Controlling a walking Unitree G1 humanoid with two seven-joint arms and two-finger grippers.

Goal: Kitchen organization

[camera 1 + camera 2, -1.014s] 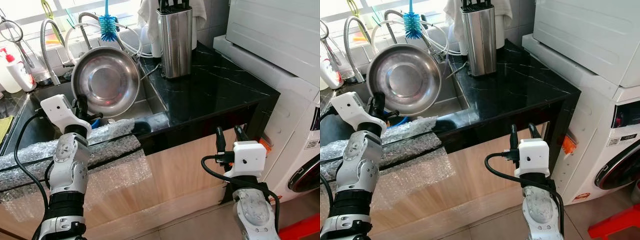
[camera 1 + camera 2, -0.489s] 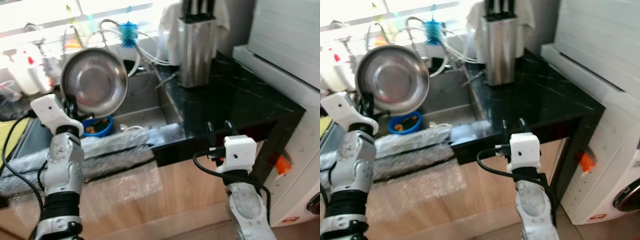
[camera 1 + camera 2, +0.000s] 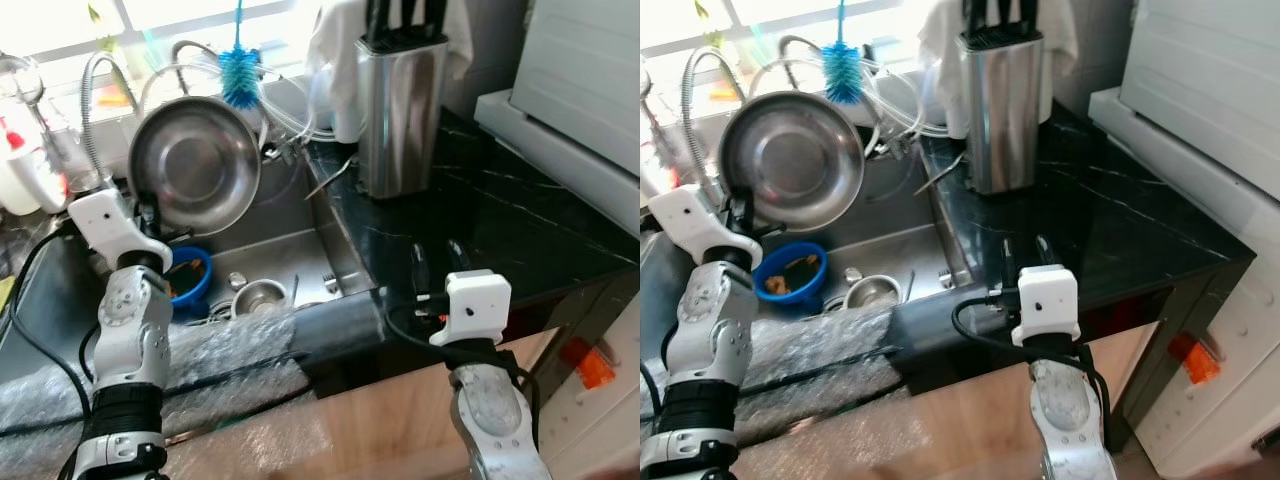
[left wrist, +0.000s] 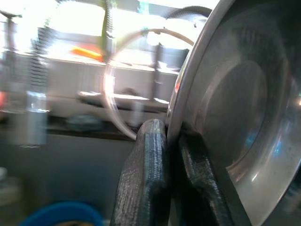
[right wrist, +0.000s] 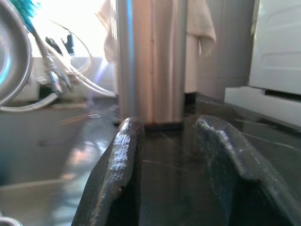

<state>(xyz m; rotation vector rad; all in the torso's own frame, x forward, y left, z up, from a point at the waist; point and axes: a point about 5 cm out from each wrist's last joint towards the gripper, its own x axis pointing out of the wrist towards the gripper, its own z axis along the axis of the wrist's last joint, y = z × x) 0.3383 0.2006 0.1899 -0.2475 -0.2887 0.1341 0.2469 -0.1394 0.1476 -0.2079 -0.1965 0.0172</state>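
A large steel bowl (image 3: 195, 162) is held upright over the sink (image 3: 300, 250), its hollow facing me. My left gripper (image 3: 150, 215) is shut on its lower left rim; in the left wrist view the two black fingers (image 4: 146, 179) pinch the thin edge of the bowl (image 4: 244, 117). My right gripper (image 3: 437, 262) stands open with nothing between its fingers, just above the front edge of the black marble counter (image 3: 500, 210). The right wrist view looks between the fingers (image 5: 117, 174) at a steel knife block (image 5: 150, 61) farther back on the counter.
In the sink lie a blue bowl (image 3: 188, 280) and a small steel cup (image 3: 258, 297). A blue bottle brush (image 3: 238, 75), hoses and a faucet (image 3: 95, 90) stand behind. Bubble wrap (image 3: 200, 350) covers the front edge. A white appliance (image 3: 590, 100) borders the counter's right.
The whole view has shifted as the camera came nearer and higher, so the sink's inside shows. My right gripper still stands at the counter's front edge. The left still holds the bowl.
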